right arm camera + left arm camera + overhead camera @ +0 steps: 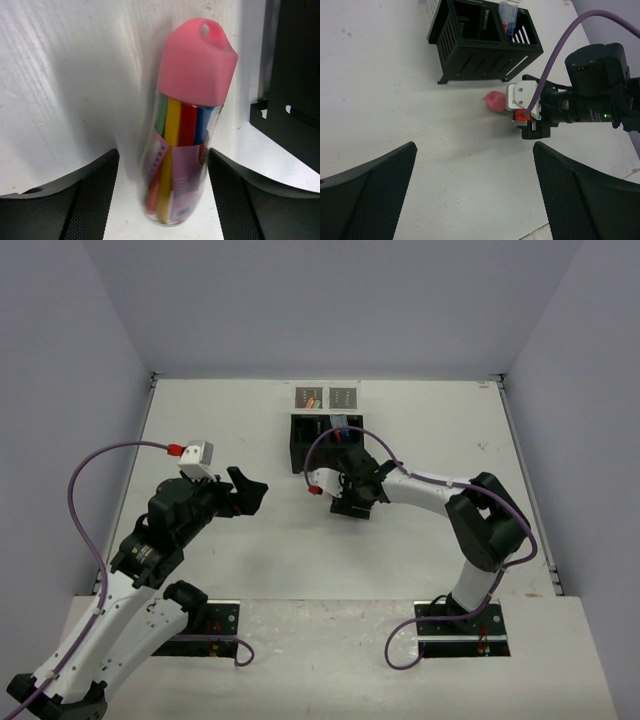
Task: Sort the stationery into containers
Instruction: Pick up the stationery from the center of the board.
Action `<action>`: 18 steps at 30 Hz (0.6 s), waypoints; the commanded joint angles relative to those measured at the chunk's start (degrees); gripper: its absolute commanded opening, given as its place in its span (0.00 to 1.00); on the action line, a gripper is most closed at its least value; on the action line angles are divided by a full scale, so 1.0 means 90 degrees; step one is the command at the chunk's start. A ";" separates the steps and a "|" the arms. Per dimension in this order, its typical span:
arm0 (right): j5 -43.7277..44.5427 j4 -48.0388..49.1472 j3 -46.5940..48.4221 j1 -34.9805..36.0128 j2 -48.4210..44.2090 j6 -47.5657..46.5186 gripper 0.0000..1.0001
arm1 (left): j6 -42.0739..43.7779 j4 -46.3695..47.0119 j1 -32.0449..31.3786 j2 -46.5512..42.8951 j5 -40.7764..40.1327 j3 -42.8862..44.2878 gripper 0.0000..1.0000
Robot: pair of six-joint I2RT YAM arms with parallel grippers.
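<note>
1. Right end effector: lowered to the bench, its two fingers apart with a tube lying lengthwise between them. A strip of bare bench shows between the tube and one finger, and the other finger is very near the tube. Contact there cannot be told, and nothing is lifted.
2. Clear tube: pink cap, with green, yellow, red and blue sticks and a purple label showing inside. It lies flat on the bench between the right end effector's fingers, with the cap end pointing away from the wrist and reaching past the fingertips.
3. Black box: two compartments, slotted walls. It stands just beyond the right end effector's fingertips, off to one side of the tube's cap. One compartment holds a few upright items, red and blue among them.
4. Two light-grey trays: side by side on the far side of the box from the right end effector. A salmon item lies in one of them.
5. Left end effector: fingers spread wide, nothing between them. It is held above the bench, well apart from the tube and box, which lie ahead of its fingertips.
</note>
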 commanded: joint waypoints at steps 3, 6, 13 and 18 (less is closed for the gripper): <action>-0.0759 -0.0841 0.0149 0.0171 0.0077 0.0552 0.64 | 0.0207 -0.0120 -0.0010 -0.0178 0.0075 0.0072 1.00; -0.0930 -0.0925 0.0094 0.0318 0.0048 0.0824 0.56 | 0.0201 -0.0143 -0.0008 -0.0202 0.0045 0.0072 1.00; -0.1581 -0.1211 0.0252 0.0572 0.0165 0.1549 0.11 | -0.0022 0.0157 -0.0014 -0.0043 0.0048 -0.0148 1.00; -0.2237 0.0196 -0.0619 0.0582 -0.1160 0.2167 0.00 | -0.0410 0.0852 -0.0018 0.0026 0.0626 -0.0557 1.00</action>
